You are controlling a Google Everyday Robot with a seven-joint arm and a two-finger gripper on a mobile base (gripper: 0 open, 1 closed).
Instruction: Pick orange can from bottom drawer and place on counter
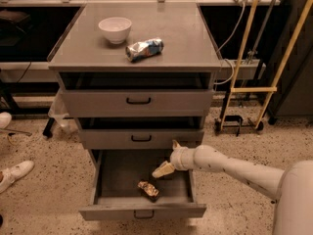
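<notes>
1. Orange-brown metal glints low in the open bottom drawer (117, 173): the orange can (148, 189) lies on its side on the drawer floor, close to the front wall and about midway across.
2. The gripper (165, 159) hangs inside the same drawer, toward its right side and further back than the can. The arm comes in from the right, over the drawer's side wall.
3. Its fingers look spread. One pale finger (163, 170) slants down and left toward the can, and the other juts up by the front of the middle drawer (141, 138). Nothing is held between them.
4. The relation that matters is that the can sits down and to the left of the lower fingertip, nearer the drawer front. It is close to the fingertip but not touching it.
5. The can's long axis appears to run diagonally from back left to front right, so the fingers would likely need to straddle its short width.
6. The counter (176, 33), where the can is to go, already carries a white bowl (115, 29) and a silver-and-blue can (144, 48).
</notes>
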